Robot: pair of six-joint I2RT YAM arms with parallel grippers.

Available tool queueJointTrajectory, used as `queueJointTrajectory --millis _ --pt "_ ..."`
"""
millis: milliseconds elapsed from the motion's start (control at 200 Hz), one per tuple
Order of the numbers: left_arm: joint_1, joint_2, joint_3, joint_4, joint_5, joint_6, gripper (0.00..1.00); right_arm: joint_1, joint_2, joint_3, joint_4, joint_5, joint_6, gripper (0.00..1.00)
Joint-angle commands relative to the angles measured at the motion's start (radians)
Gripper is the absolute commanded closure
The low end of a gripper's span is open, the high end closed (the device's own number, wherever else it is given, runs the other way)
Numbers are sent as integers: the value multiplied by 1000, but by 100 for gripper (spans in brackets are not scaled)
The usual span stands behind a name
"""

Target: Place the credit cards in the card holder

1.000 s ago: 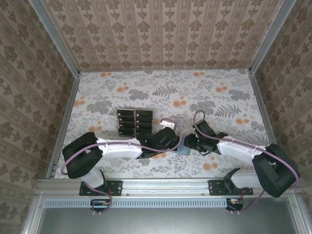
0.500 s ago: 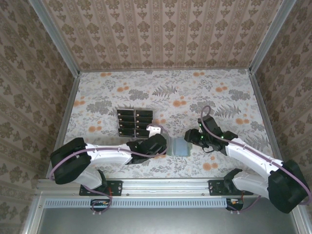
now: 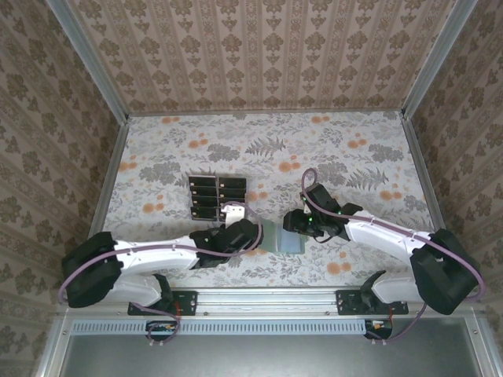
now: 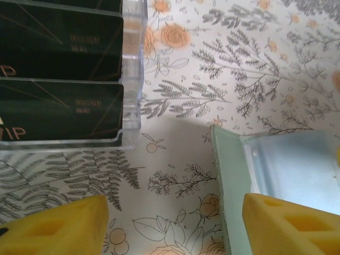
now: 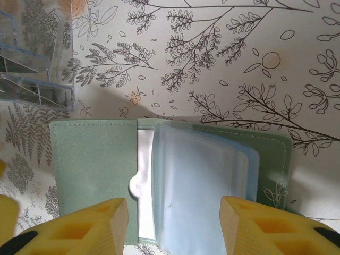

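Observation:
The card holder (image 3: 284, 240) lies open on the floral table between the two arms, sage green with clear plastic sleeves (image 5: 202, 180) fanned up from its spine. My right gripper (image 5: 172, 228) hovers open over it, one yellow finger (image 5: 79, 228) above the green flap and the other past the sleeves. My left gripper (image 4: 172, 228) is open just left of the card holder (image 4: 231, 175), with bare table and the holder's left edge between its fingers. The black credit cards (image 4: 58, 106) stand in a clear rack (image 3: 216, 196) beyond the left gripper (image 3: 255, 234). The right gripper (image 3: 291, 224) meets the holder from the right.
The clear tiered rack (image 4: 130, 79) holds two columns of cards, close to the left gripper's far side; its corner (image 5: 32, 74) also appears left of the holder. Metal rails and patterned walls bound the table on all sides.
My left gripper has drawn back to the left off the card holder and opened. My right gripper has shifted left over the holder, which now lies uncovered.

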Motion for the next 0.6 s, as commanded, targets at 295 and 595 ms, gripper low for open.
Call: queueJointTrajectory --millis 295,595 --pt "-12 -4 47 -71 13 151 29 9 60 22 6 15 -43 49" --pt "-32 133 62 -78 8 157 28 9 121 22 16 17 -54 46"
